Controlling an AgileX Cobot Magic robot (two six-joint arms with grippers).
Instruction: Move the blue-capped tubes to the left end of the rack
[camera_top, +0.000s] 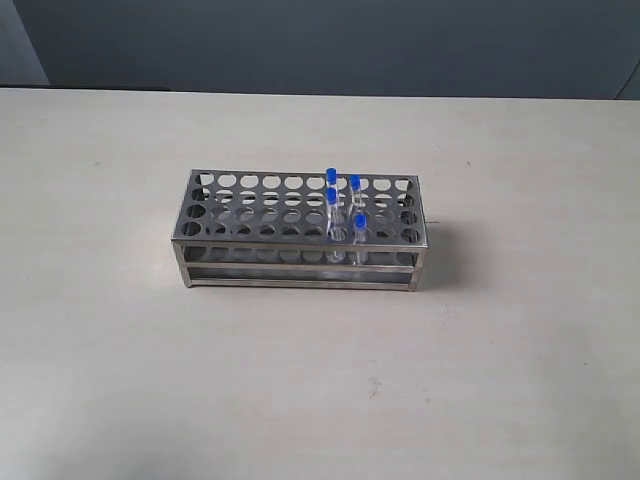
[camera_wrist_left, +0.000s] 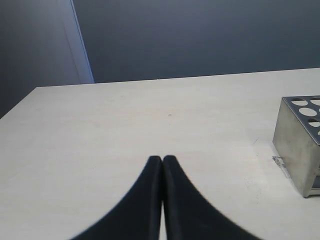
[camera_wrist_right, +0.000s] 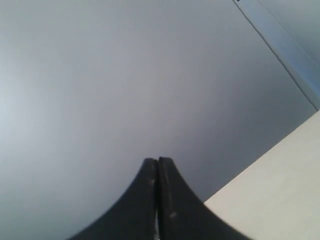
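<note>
The tubes stand upright, right of middle in the rack, which lies lengthwise left to right on the table. The left gripper, pinched closed and empty, looks past the rack's end; the right gripper, closed too, faces the wall and a strip of table.

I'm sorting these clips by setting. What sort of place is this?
Probably a lab-style test bench: a metal test-tube rack holding blue-capped tubes sits on a plain pale table before a bare dark wall.
</note>
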